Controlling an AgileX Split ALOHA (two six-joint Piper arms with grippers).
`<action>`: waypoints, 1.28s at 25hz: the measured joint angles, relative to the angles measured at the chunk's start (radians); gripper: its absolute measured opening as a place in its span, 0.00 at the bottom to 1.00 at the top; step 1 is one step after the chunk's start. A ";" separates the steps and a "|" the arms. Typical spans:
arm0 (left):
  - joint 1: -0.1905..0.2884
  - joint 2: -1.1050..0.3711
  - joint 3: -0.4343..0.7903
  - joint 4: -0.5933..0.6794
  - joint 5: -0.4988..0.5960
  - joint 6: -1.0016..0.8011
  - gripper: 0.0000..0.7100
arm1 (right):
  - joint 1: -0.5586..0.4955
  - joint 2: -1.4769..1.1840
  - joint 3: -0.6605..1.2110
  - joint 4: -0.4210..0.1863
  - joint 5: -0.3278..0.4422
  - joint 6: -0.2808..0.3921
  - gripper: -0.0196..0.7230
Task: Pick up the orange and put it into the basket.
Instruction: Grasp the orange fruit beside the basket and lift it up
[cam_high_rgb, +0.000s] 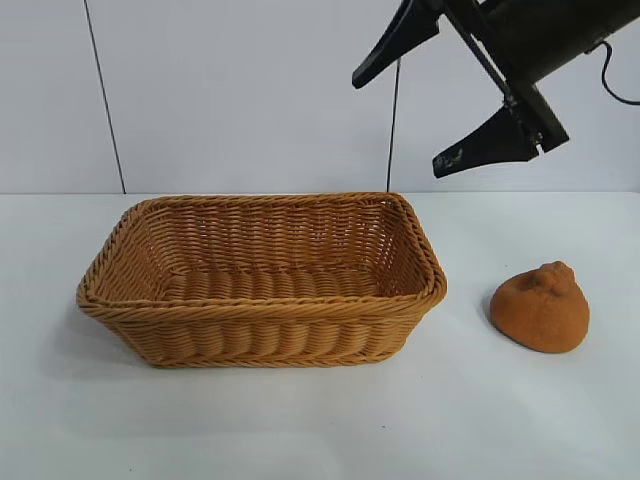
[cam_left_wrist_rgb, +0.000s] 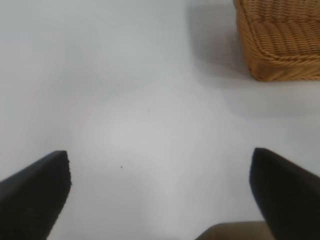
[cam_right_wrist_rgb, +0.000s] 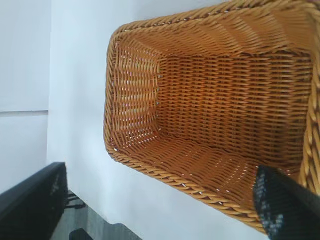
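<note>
The orange (cam_high_rgb: 540, 308) sits on the white table (cam_high_rgb: 520, 420), just right of the wicker basket (cam_high_rgb: 262, 280). Above, the right gripper (cam_high_rgb: 448, 100) hangs wide open, empty. The left gripper (cam_left_wrist_rgb: 160, 192), seemingly parked, is also spread.

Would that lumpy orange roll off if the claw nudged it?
Probably not far: the orange sits on a broad base on the table, tapering to a knobby top. Its rough matte skin should grip well. The open right gripper hangs above it.

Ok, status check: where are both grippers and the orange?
Right gripper open, high behind basket. Left gripper open over bare table. Orange on table right of basket, untouched. Nothing in the way.
</note>
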 joint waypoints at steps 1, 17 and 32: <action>0.000 -0.007 0.000 0.000 0.000 0.000 0.98 | 0.000 0.000 -0.019 -0.028 0.009 0.015 0.96; 0.000 -0.151 0.000 0.000 0.000 -0.036 0.98 | -0.061 0.000 -0.121 -0.578 0.057 0.332 0.96; 0.000 -0.151 0.000 0.000 0.000 -0.036 0.98 | -0.177 0.106 -0.121 -0.644 0.081 0.344 0.96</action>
